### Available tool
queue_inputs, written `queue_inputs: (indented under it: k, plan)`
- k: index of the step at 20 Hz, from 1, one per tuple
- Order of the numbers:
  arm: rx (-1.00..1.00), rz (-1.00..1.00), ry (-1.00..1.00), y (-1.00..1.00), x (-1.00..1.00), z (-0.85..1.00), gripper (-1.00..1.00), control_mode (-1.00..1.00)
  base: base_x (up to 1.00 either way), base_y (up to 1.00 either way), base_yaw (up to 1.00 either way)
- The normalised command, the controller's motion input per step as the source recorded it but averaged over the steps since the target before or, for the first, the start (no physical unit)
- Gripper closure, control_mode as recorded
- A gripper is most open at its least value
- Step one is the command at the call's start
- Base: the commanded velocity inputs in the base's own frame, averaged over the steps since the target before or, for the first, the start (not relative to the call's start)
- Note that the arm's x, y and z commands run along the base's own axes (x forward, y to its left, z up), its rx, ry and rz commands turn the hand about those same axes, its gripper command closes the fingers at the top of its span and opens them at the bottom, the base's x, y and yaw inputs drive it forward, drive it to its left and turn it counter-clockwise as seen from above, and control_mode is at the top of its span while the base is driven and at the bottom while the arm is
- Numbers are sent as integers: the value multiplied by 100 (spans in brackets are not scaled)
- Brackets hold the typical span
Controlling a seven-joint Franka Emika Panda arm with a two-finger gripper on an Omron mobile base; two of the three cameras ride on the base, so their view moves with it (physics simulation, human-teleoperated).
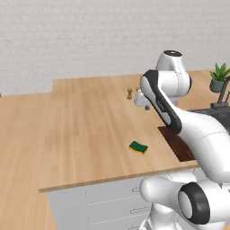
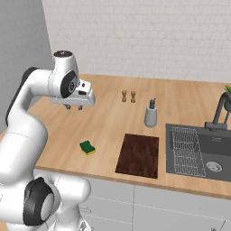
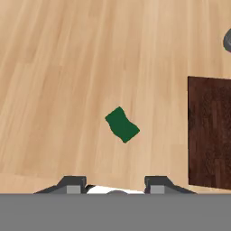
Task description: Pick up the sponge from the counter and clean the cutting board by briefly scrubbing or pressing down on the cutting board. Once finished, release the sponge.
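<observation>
The sponge [image 1: 138, 147] [image 2: 87, 147] [image 3: 122, 124], dark green on top and yellow below, lies on the light wood counter [image 1: 90, 117] [image 2: 108, 117] near its front edge. To its right lies the dark reddish-brown cutting board [image 2: 139, 154] [image 3: 210, 131] [image 1: 179, 143], which the arm partly covers in the left base view. My gripper [image 2: 74, 107] [image 3: 116, 184] hangs well above the counter, pointing down, up and behind the sponge. Its fingers stand apart with nothing between them.
A grey soap dispenser [image 2: 150, 113] stands behind the board. Two small wooden shakers [image 2: 128, 96] [image 1: 130, 93] sit farther back. Right of the board are the sink [image 2: 198, 155] with a metal grid, a dark faucet [image 2: 219, 113] and a potted plant [image 1: 219, 76].
</observation>
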Motion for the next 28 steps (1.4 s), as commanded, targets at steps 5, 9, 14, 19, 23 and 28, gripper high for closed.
queue_inputs:
  k: [5, 9, 14, 19, 23, 28]
  plan:
    - [-1, 2, 0, 10, 32, -28, -100, -100, 0, 0, 0]
    - [-1, 14, 9, 3, 52, -56, -100, -100, 0, 0, 0]
    - [-4, 20, 15, 0, 19, -67, -100, -100, 0, 0, 0]
    - [-10, 24, 7, 0, 0, -78, -100, -100, 0, 0, 0]
    - [-11, 20, 1, 0, 6, -60, -100, -100, 0, 0, 0]
    - [-2, 24, 0, 3, 14, -54, -100, -100, 0, 0, 0]
